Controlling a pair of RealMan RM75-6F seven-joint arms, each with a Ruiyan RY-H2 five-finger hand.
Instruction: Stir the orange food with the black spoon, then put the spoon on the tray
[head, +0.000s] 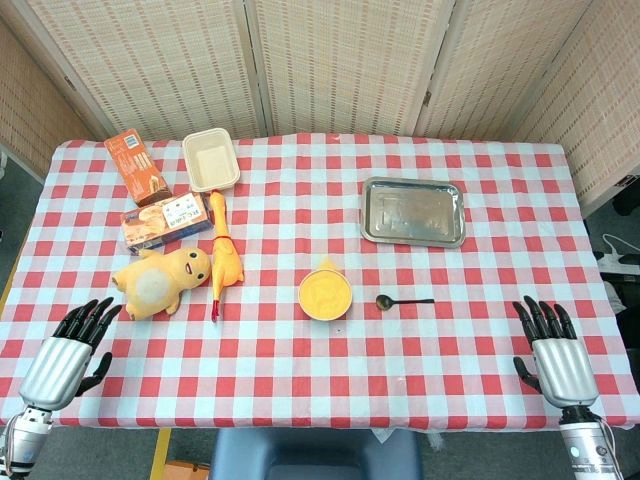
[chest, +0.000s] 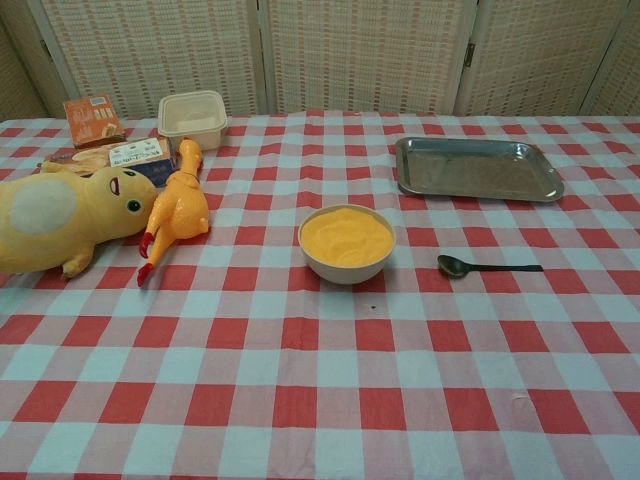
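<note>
A small bowl of orange food (head: 324, 294) (chest: 346, 242) stands near the middle of the checked table. Just to its right lies the black spoon (head: 402, 301) (chest: 486, 266), flat on the cloth, bowl end toward the food. Farther back on the right sits the metal tray (head: 413, 211) (chest: 476, 167), with nothing on it. My left hand (head: 66, 354) hovers at the near left edge, fingers apart, holding nothing. At the near right edge my right hand (head: 553, 352) is likewise spread and holds nothing. Neither hand appears in the chest view.
On the left lie a yellow plush toy (head: 160, 280) (chest: 62, 219), a rubber chicken (head: 224, 255) (chest: 176, 210), two snack boxes (head: 160, 222) (head: 135, 166) and a beige container (head: 211, 159) (chest: 192, 118). A folding screen stands behind the table.
</note>
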